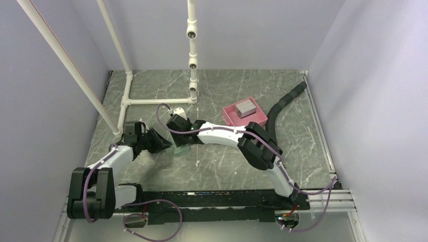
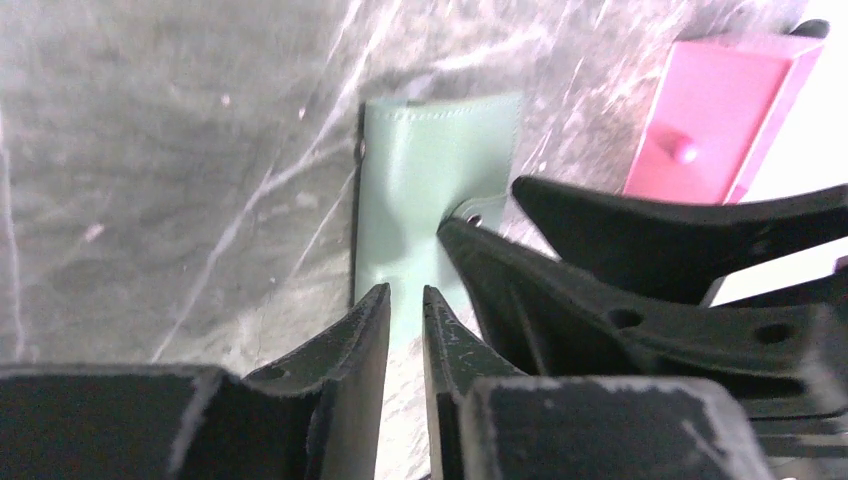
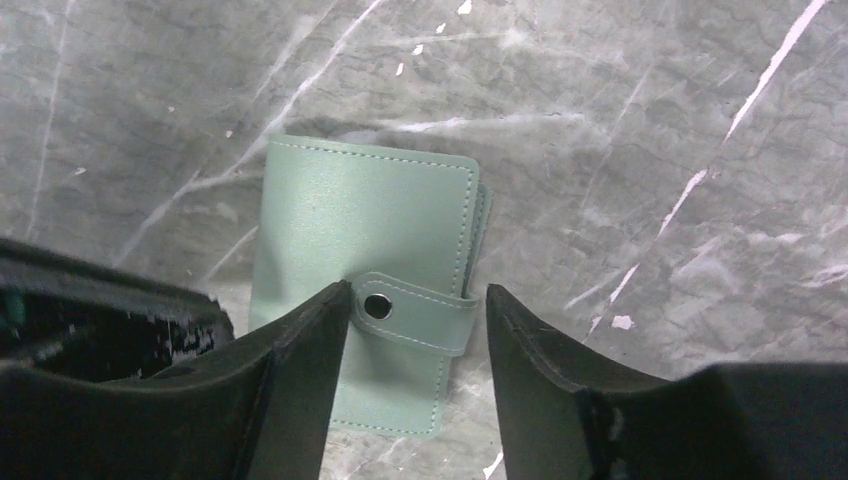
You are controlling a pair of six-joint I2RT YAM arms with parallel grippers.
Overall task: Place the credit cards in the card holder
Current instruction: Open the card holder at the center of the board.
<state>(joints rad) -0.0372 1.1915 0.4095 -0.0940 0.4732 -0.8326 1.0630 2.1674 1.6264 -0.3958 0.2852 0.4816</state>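
One stitched green card holder (image 3: 360,220) lies shut on the marbled tabletop (image 3: 650,150), its tab (image 3: 432,320) inside the wide-spread right hand (image 3: 415,305). The left hand (image 2: 406,292) is narrow, grip unclear. Grey credit cards (image 1: 246,107) partly fill one pink tray (image 1: 258,121).

Legible text, labels, brand marks, numbers, signs: none in any view. Card holder (image 3: 360,230): plain stitched face and a blank snap tab, no print to be made out. Pink tray (image 1: 257,119): walls show no readable marking; its contents are too small to tell.
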